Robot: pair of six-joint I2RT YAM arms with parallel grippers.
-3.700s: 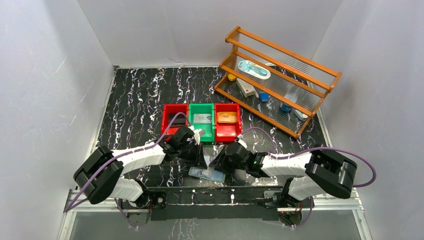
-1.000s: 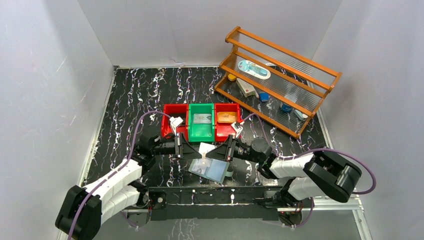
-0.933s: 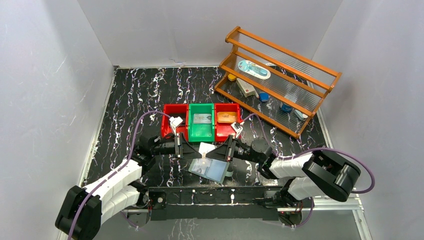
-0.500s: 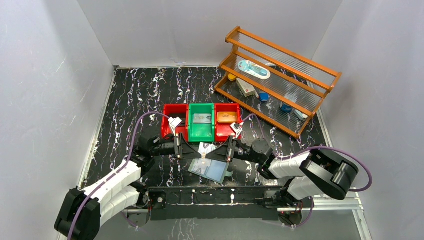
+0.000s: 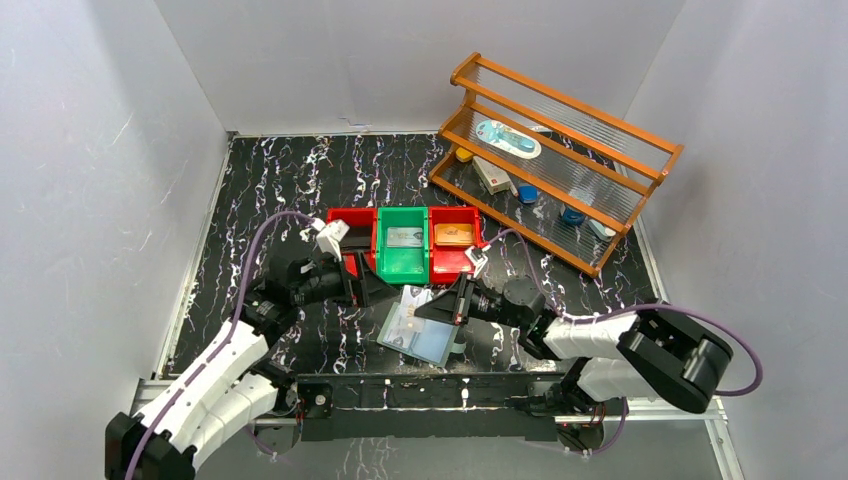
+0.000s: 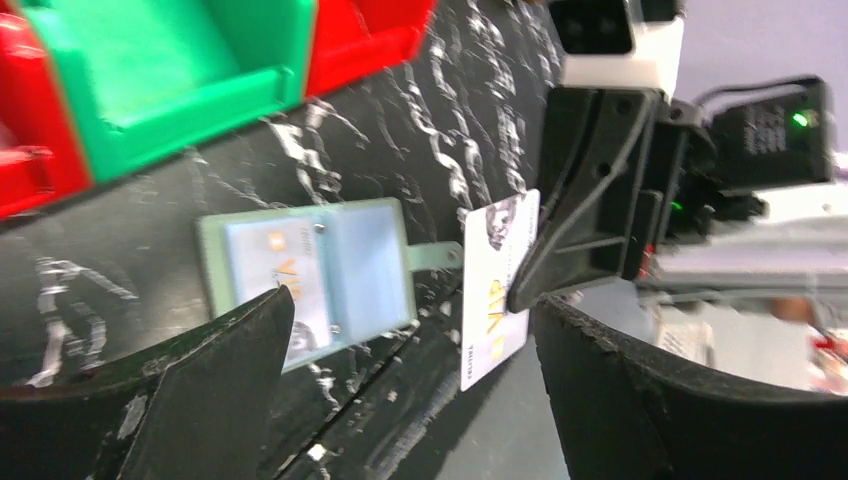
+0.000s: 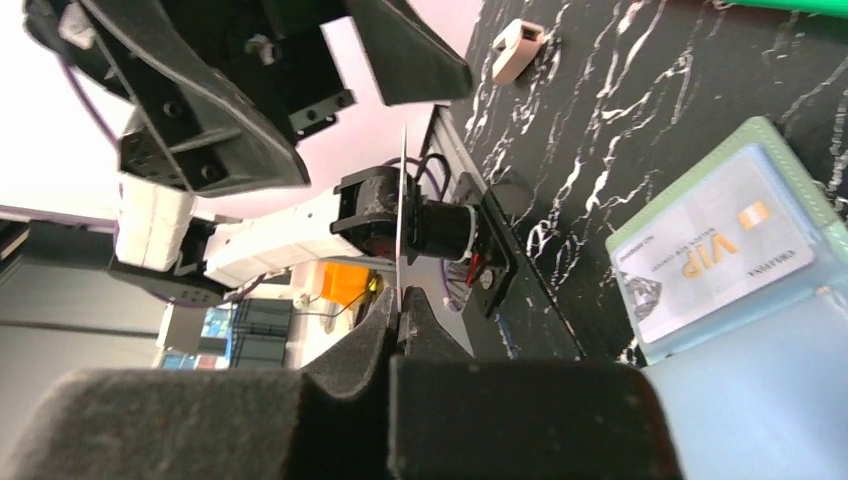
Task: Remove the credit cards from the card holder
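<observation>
Here, card in right claw.

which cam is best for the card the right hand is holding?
Left wrist: the card shows its printed face, one edge pinched by the right hand. Right wrist sees it edge-on, just a thin line. Top external gives only a small pale sliver.

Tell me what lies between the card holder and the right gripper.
The right gripper pinches a white VIP card. That card stands between it and the card holder, as the left wrist view shows.
</observation>
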